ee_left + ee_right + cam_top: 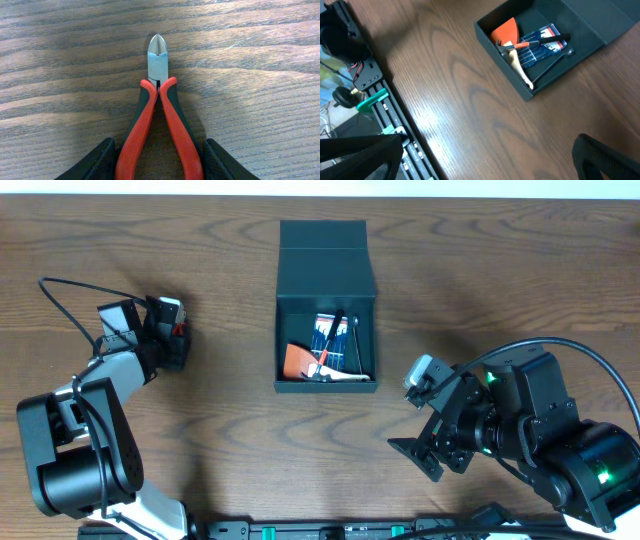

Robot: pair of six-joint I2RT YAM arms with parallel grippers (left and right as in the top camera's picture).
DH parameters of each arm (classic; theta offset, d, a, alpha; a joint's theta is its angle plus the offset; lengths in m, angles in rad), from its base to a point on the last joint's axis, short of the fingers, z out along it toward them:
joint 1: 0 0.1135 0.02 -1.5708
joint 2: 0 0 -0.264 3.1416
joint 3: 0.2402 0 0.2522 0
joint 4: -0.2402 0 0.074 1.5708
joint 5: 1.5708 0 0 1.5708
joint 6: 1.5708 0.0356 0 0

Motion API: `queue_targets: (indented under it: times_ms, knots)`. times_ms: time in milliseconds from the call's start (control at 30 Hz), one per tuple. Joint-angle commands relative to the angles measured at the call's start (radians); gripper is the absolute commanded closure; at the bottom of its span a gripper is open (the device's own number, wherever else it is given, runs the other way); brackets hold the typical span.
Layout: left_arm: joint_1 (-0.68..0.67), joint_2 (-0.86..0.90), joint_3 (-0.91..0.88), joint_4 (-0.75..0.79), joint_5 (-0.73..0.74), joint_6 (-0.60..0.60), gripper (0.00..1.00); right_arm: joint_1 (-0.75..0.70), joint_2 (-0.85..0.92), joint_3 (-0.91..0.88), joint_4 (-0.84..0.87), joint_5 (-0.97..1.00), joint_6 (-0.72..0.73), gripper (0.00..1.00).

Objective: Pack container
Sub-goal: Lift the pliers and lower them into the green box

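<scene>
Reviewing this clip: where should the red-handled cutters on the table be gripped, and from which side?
Grip the cutters across both red handles, coming straight down from above. They lie flat on the table, handles wider than the short tapered nose, and the left hand straddles them there.

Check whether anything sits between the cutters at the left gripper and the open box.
Nothing visible. Only bare table lies between the cutters, bracketed by the left gripper, and the container. Its lid is folded back on the far side.

Red-handled pliers (brown woodgrain table).
</scene>
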Motion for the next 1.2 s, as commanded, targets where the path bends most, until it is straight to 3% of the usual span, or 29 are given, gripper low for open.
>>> queue_targets:
  times_ms: [0, 167, 233, 633, 767, 1167]
  knots:
    - [0.0, 0.014, -0.018, -0.028, -0.036, 0.012, 0.78, -0.006, 0.0, -0.001, -0.001, -0.001, 0.017, 0.01]
    - [0.0, -0.051, -0.018, -0.029, -0.036, 0.011, 0.81, -0.006, 0.0, -0.001, -0.001, -0.001, 0.017, 0.01]
    - [0.0, -0.083, -0.018, -0.028, -0.035, -0.01, 0.86, -0.006, 0.0, -0.001, -0.001, -0.001, 0.017, 0.01]
    - [-0.043, -0.303, -0.018, -0.033, 0.026, -0.146, 0.9, -0.006, 0.0, -0.001, -0.001, -0.001, 0.017, 0.01]
    - [-0.142, -0.373, -0.018, -0.04, 0.098, -0.189, 0.9, -0.006, 0.0, -0.001, -0.001, -0.001, 0.017, 0.01]
    - [-0.555, -0.425, -0.018, -0.062, 0.099, -0.277, 0.93, -0.006, 0.0, -0.001, -0.001, -0.001, 0.017, 0.01]
